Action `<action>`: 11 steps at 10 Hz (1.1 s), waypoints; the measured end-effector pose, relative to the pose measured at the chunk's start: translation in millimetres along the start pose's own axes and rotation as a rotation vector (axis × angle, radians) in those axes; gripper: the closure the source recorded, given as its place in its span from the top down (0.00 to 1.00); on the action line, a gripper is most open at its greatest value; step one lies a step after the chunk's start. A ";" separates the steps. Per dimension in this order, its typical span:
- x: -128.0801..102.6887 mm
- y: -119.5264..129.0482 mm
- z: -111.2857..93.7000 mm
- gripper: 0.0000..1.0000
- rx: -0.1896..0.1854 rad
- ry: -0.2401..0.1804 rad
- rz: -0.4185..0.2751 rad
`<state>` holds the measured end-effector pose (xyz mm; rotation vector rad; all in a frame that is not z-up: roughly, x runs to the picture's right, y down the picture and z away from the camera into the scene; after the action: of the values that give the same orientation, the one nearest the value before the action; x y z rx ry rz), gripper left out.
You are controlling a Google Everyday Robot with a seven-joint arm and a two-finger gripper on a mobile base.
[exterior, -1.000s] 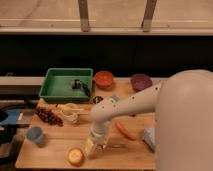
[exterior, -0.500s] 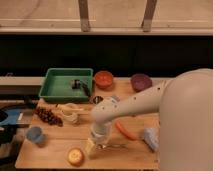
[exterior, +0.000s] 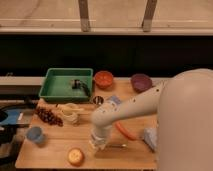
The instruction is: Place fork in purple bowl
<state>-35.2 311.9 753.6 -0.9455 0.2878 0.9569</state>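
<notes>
The fork point(exterior: 118, 146) is a thin silver piece lying flat on the wooden table near the front edge, just right of my gripper. My gripper point(exterior: 98, 143) points down at the table, low over the fork's left end; the wrist hides its tips. The purple bowl point(exterior: 141, 81) stands at the back right of the table, far from the gripper. My white arm point(exterior: 131, 107) reaches in from the right.
An orange carrot point(exterior: 126, 131) lies just behind the fork. An orange-red bowl point(exterior: 104, 79) and a green tray point(exterior: 55, 92) stand at the back. Grapes point(exterior: 48, 116), a blue cup point(exterior: 34, 134), a round yellow fruit point(exterior: 76, 156) and a bluish object point(exterior: 150, 138) also sit on the table.
</notes>
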 end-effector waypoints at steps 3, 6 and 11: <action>-2.1 1.3 2.5 0.05 0.017 0.005 0.001; -6.2 8.1 0.1 0.00 0.054 0.005 -0.008; -2.6 15.9 -22.4 0.39 0.090 -0.033 -0.021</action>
<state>-45.4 296.3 733.2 -0.8480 0.2900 0.9318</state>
